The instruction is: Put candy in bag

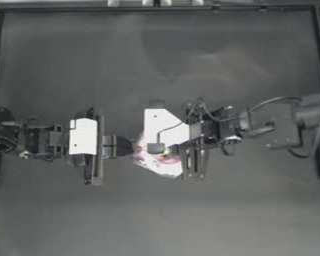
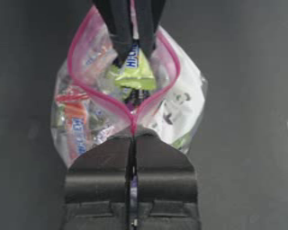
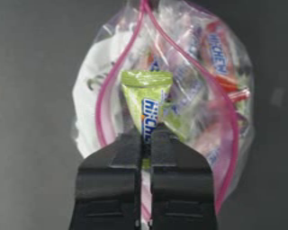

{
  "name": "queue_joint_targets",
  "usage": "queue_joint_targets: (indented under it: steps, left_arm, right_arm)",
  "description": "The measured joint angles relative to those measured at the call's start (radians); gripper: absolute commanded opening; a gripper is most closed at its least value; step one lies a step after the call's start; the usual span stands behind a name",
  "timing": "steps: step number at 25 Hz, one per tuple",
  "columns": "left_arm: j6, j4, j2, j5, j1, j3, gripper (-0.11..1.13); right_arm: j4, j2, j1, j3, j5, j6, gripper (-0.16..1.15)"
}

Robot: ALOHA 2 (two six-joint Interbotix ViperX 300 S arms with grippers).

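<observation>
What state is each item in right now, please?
bag: mouth open, one end of its rim pinched.
candy: gripped, partly inside the bag's mouth.
left claw: shut on the bag's rim.
right claw: shut on the candy, at the opening.

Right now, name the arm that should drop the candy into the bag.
Right. The right gripper holds the candy over the bag's open mouth; the left gripper pinches its pink rim.

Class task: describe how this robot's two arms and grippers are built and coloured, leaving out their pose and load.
Both arms are dark metal with a white block near the wrist. The left gripper and right gripper each have two flat black jaws widening to a broad black base. Thin cables loop along the right arm; the left arm shows dark jointed segments.
</observation>
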Motion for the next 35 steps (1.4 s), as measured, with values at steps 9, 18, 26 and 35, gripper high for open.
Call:
queue_joint_targets:
  steps: [9, 18, 26, 35]
  left_arm:
    - [0.0, 0.0, 0.0, 0.002, -0.003, 0.0, 0.05]
    - [0.0, 0.0, 0.0, 0.002, -0.005, 0.0, 0.05]
    - [0.0, 0.0, 0.0, 0.002, -0.005, 0.0, 0.05]
    - [0.049, -0.002, -0.015, 0.002, -0.006, 0.0, 0.05]
  right_arm:
    - [0.0, 0.002, -0.021, 0.0, -0.002, 0.008, 0.64]
    - [0.025, 0.002, -0.02, -0.003, -0.008, -0.002, 1.02]
    - [0.028, -0.038, -0.008, -0.015, -0.008, -0.003, 1.01]
    - [0.026, -0.143, 0.012, -0.012, -0.014, -0.003, 1.01]
